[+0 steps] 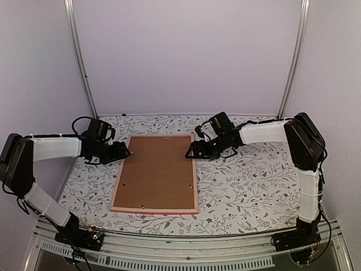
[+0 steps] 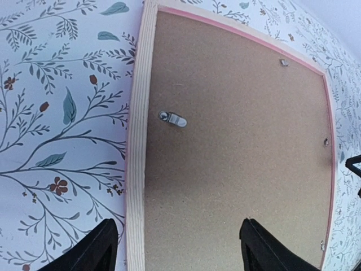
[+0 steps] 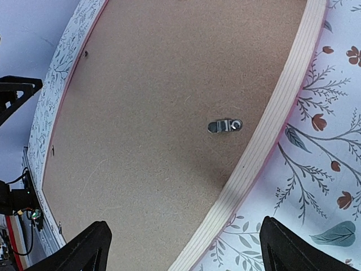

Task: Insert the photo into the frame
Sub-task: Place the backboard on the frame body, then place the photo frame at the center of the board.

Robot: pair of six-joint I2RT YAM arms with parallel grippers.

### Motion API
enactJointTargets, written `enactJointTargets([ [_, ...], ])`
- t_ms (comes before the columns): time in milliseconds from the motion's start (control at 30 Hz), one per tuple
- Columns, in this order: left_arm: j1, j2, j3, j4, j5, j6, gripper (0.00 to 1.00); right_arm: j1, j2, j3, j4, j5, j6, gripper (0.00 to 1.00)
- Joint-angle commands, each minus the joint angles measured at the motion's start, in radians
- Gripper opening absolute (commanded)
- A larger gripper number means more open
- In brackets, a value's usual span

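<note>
frame [image 1: 154, 210] face-down mid surface [image 1: 242, 192], brown backing board [image 1: 158, 169] sitting in it. photo not in sight, maybe under board, can't tell. guessing frame stiff, lightish, front pane probably fragile; grab by long wooden rails, not board. turn clip [image 2: 172, 119] likely fiddly. left fingers [image 1: 125, 152] at frame's 10 o'clock, right fingers [image 1: 190, 152] at 2, both spread, holding nothing. arms reach in low, wrists roughly level, tips facing across board.

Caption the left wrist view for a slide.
Left gripper, open, above the rail of the face-down frame, a metal clip on its brown backing board just ahead.
</note>
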Motion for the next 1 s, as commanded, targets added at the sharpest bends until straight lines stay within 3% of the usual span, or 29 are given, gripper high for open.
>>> enactJointTargets([
  [0,0.002,0.013,0.018,-0.003,-0.036,0.034,0.77,-0.003,-0.027,-0.015,0.025,0.039,0.019,0.95],
  [467,0.033,0.157,0.009,0.094,-0.016,0.040,0.80,-0.003,-0.004,-0.049,0.087,0.048,0.082,0.97],
  [967,-0.008,0.199,-0.046,0.180,0.098,0.016,0.80,0.009,0.021,-0.090,0.119,0.037,0.110,0.97],
])
